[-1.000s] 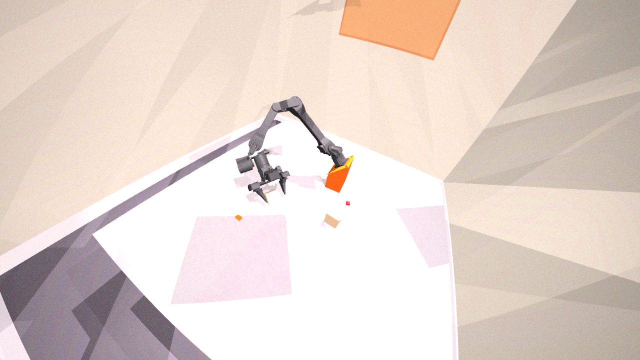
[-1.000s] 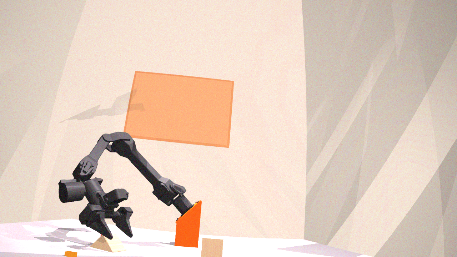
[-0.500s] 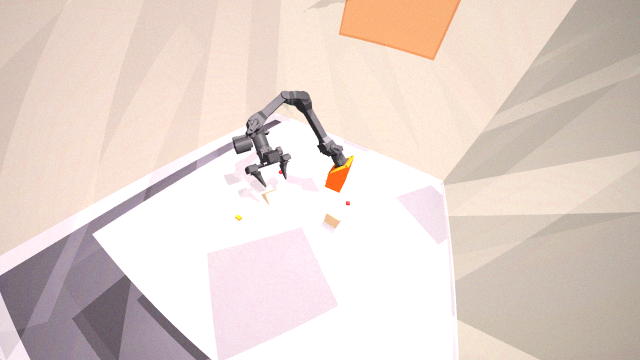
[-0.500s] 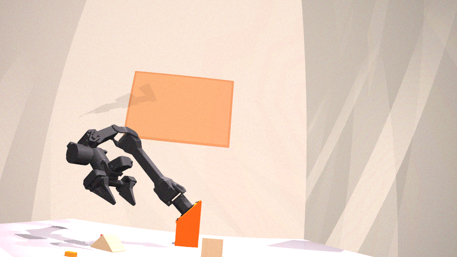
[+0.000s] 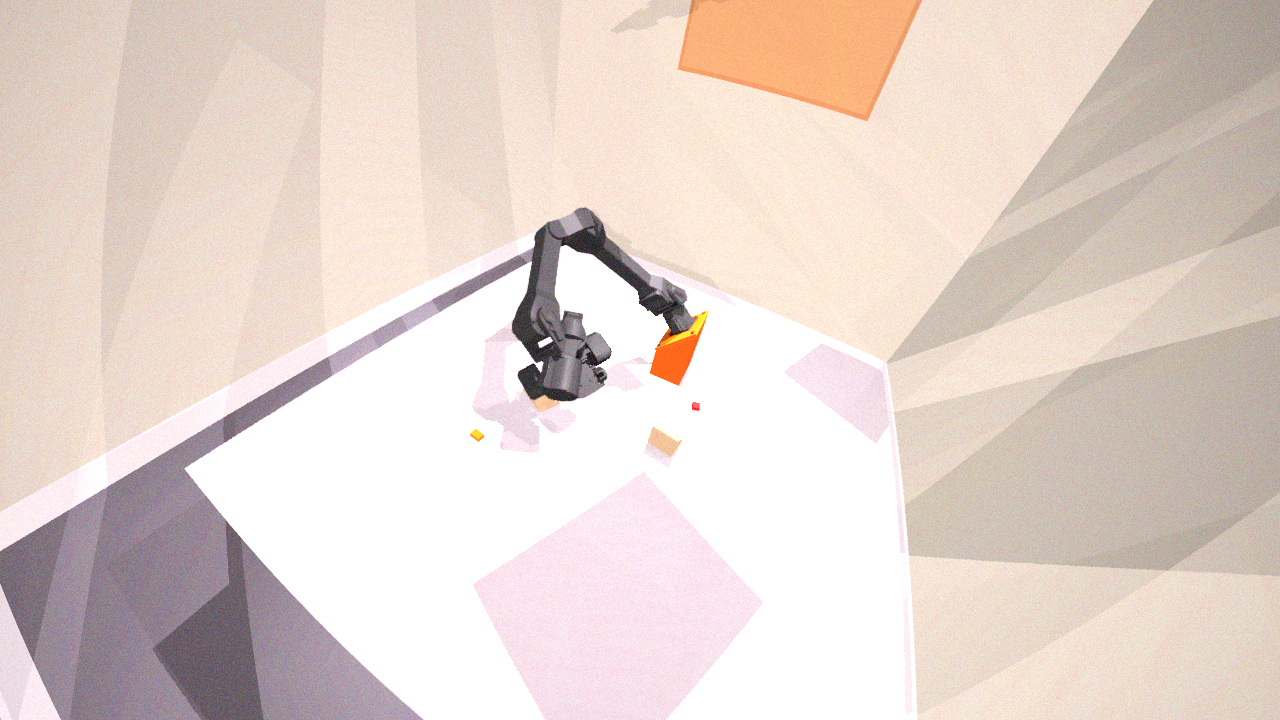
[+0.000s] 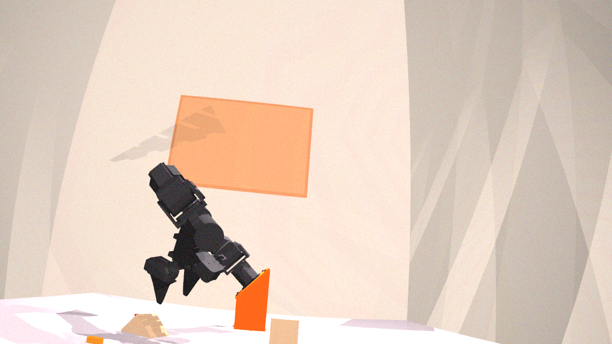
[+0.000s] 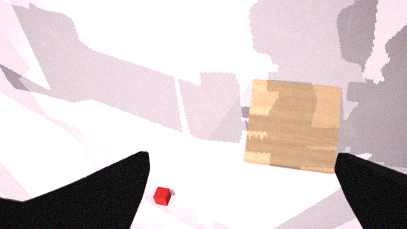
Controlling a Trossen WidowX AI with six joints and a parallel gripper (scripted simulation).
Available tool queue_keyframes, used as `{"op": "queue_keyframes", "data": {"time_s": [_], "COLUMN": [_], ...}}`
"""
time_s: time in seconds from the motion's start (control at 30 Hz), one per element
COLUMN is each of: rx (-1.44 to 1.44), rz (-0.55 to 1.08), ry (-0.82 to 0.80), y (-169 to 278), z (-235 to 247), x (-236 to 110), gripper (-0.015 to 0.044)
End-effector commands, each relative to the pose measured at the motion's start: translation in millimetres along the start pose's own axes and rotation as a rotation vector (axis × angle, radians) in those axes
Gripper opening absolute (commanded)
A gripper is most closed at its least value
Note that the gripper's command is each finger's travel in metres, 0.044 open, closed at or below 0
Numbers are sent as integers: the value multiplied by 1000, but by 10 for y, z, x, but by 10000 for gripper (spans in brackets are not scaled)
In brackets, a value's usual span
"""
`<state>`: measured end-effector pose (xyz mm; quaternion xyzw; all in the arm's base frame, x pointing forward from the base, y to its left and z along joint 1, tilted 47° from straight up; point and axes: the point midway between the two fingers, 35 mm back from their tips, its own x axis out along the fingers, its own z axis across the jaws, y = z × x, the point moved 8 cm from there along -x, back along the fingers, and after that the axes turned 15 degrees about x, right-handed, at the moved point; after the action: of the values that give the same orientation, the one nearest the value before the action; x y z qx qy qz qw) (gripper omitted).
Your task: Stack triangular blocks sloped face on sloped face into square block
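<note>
White tabletop (image 7: pixel 79 133) carries a wood-grained triangular block (image 7: pixel 292 125) beneath the dark, pointed claw (image 7: pixel 241 187), spread apart and empty.

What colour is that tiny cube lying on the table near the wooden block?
Red. The tiny cube shows best in the wrist view, close beside one dark finger.
</note>
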<state>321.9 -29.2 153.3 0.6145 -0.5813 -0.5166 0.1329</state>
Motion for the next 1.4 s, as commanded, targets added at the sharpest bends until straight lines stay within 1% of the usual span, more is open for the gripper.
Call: {"op": "queue_keyframes", "data": {"time_s": [0.0,0.23,0.3,0.63,0.7,1.37], "rx": [18,18,21,70,78,79], "rz": [97,97,99,187,208,210], "ry": [247,247,246,244,242,241], "y": [-241,-241,-245,-173,-145,-151], "z": [42,42,25,-182,-199,-206], "x": [-179,-179,-125,675,779,788], "gripper": [440,440,440,440,440,440]}}
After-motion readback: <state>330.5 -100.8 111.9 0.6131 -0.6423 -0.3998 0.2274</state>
